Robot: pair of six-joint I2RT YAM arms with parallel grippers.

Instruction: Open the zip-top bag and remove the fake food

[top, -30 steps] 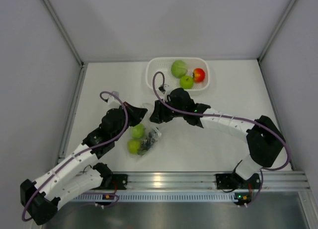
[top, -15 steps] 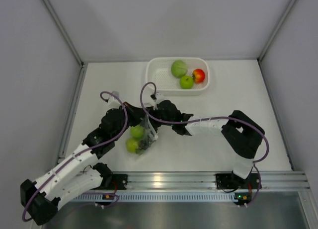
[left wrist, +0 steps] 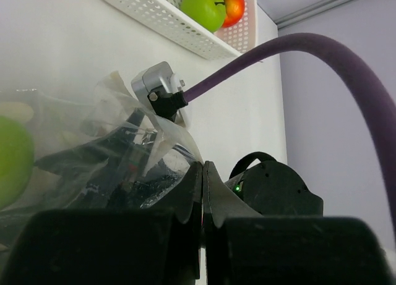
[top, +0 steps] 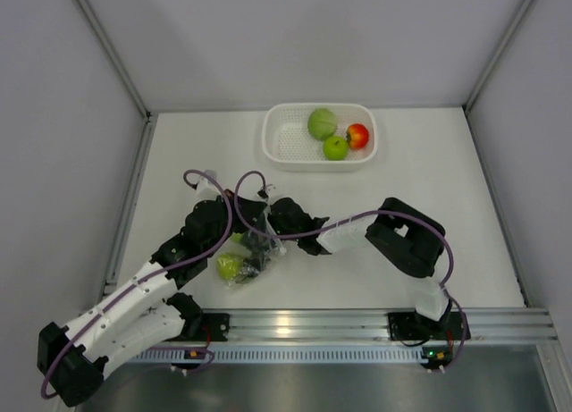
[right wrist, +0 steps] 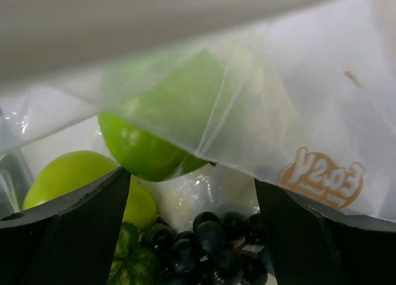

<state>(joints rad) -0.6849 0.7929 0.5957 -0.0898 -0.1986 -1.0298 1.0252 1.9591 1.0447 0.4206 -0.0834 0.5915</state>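
Observation:
The zip-top bag (top: 239,271) lies on the table between the arms, holding a green apple (top: 228,266) and the dark grape bunch (top: 257,253). My left gripper (top: 237,226) is shut on the bag's thin upper film (left wrist: 179,140). My right gripper (top: 262,236) is open with its fingers (right wrist: 62,235) inside the bag's mouth. Between them lie the grapes (right wrist: 213,242), with a green apple (right wrist: 154,130) under the printed film (right wrist: 309,124) above them. A second green fruit (right wrist: 68,180) sits at the left.
A white perforated basket (top: 284,139) stands at the back with a pale green ball (top: 322,123), a green apple (top: 336,147) and a red-yellow apple (top: 358,135). It also shows in the left wrist view (left wrist: 161,16). Grey walls enclose the table on three sides.
My right arm has folded leftward and down, bringing its gripper from beside the bag into the bag's mouth. The bag and left gripper have shifted slightly toward the near edge.

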